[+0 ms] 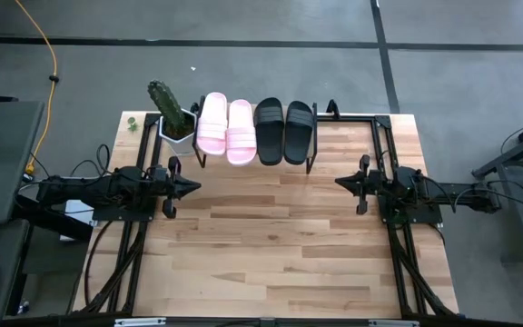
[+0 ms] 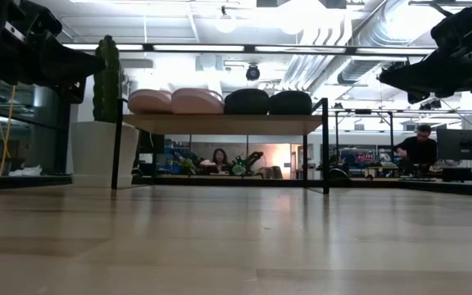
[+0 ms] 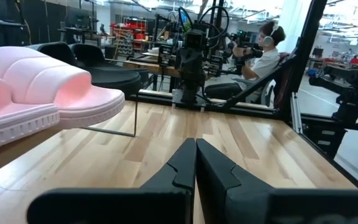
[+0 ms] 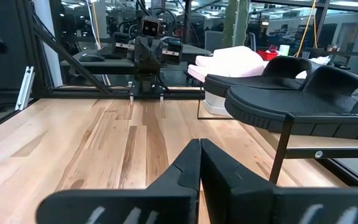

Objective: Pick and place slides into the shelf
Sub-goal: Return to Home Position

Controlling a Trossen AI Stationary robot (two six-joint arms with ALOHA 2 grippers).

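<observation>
High view: slides [image 1: 241, 132] on shelf [image 2: 220, 123]; judged light, pliable, best taken by strap. Left tool [image 1: 192, 186], right tool [image 1: 341, 182] closed, empty, at tabletop [image 1: 271, 245] sides.

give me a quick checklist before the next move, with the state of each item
1. Both pink slides on the shelf: ok.
2. Both black slides on the shelf, beside the pink pair: ok.
3. Left gripper shut, holding nothing: ok.
4. Right gripper shut, holding nothing: ok.
5. Both grippers apart from the shelf, over bare table: ok.
6. Slides seated firmly on the board: cannot tell.
</observation>
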